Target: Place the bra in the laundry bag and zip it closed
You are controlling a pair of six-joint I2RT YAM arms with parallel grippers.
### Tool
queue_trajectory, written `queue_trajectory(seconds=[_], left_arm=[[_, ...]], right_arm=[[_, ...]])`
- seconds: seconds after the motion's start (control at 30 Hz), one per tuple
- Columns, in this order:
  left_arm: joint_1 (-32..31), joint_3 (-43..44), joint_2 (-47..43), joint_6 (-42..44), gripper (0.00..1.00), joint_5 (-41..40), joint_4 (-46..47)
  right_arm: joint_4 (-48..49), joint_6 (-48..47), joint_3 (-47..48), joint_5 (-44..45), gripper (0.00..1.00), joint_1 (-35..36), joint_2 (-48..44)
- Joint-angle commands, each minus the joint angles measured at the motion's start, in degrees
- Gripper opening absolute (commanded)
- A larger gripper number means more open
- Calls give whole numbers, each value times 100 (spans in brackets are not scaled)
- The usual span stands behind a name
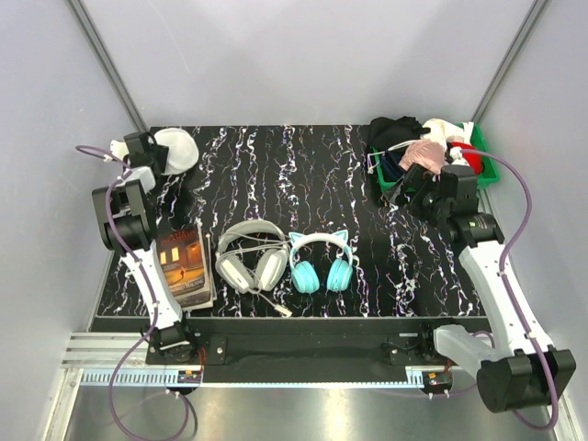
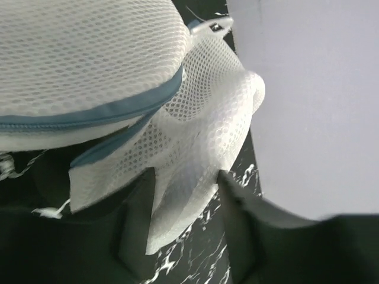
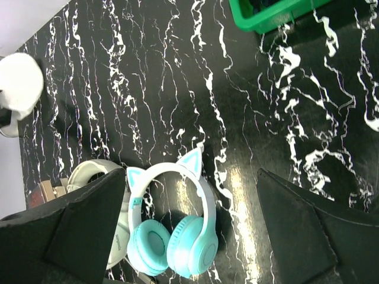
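Observation:
The white mesh laundry bag (image 1: 176, 149) lies at the far left corner of the table. In the left wrist view its dome (image 2: 83, 53) with a grey-blue zipper band fills the top. A loose mesh flap (image 2: 189, 171) hangs down between the fingers. My left gripper (image 1: 154, 158) is right beside the bag, closing, with the flap between its jaws (image 2: 186, 228). The pale pink bra (image 1: 424, 152) lies on top of clothes in the green basket (image 1: 485, 171) at the far right. My right gripper (image 1: 407, 195) is open and empty, just in front of the basket (image 3: 266, 15).
White-grey headphones (image 1: 251, 255) and teal cat-ear headphones (image 1: 322, 262) lie at the front middle; the teal pair also shows in the right wrist view (image 3: 174, 234). A book (image 1: 184, 265) lies at the front left. Black and red garments share the basket. Grey walls stand close behind.

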Motion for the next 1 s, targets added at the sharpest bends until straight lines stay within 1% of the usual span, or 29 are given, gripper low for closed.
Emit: queue_trajectory(seconds=[0.0,0.07,0.1,0.13,0.2,0.27,0.3,0.33,0.43,0.47,0.5,0.57,0.6,0.63,0.7,0.73,0.83,0.87,0.93,0.97], left_arm=[[-21,570,271,46,28,494,663],[-29,545,193,107,15,575,733],[-73,397,114,151,3,636,760],[-108,308,-104,187,0,654,769],[-292,19,-386,449,0,646,690],[-468,-114,-852,748,0,558,410],[-669,-132,-1001,1045,0,488,208],[-784,-149,-1290,1187,0,435,-125],[-1189,-97,-1791,1671,0,443,-522],[-1294,-71,-1898,1838,0,426,-663],[-1513,60,-1995,2222,0,408,-777],[-1664,236,-2180,2620,0,513,-1172],[-1890,411,-2233,2900,0,592,-1330],[-1988,482,-2320,3007,0,601,-1697],[-2260,684,-2443,3200,0,567,-2077],[-2358,755,-2479,3219,0,514,-2479],[-2683,730,-2689,2808,0,653,-2860],[-2736,520,-2769,2388,0,933,-2844],[-2868,317,-2936,1921,0,1259,-2835],[-2912,194,-2962,1579,0,1731,-2800]], right_arm=[[169,-278,472,-163,100,-28,244],[125,-331,534,-339,100,-28,359],[108,-357,595,-497,100,-28,394],[73,-375,622,-559,100,-37,464],[11,-366,657,-647,100,-11,465],[2,-357,631,-630,100,103,377],[2,-349,614,-604,100,156,342],[-15,-349,596,-586,100,313,272],[-51,-366,491,-542,100,682,140],[-51,-332,464,-551,100,745,122],[-51,-305,421,-568,100,797,87],[-51,-244,376,-665,100,876,17],[-51,-252,359,-683,100,903,-1],[-68,-261,359,-683,100,921,-10],[-94,-243,385,-700,100,974,-36],[-86,-243,402,-735,100,991,-45],[54,-208,403,-849,99,1009,-28],[151,-269,377,-945,98,1018,-2],[413,-261,315,-1262,98,1027,226],[528,-209,297,-1393,97,1027,349]])
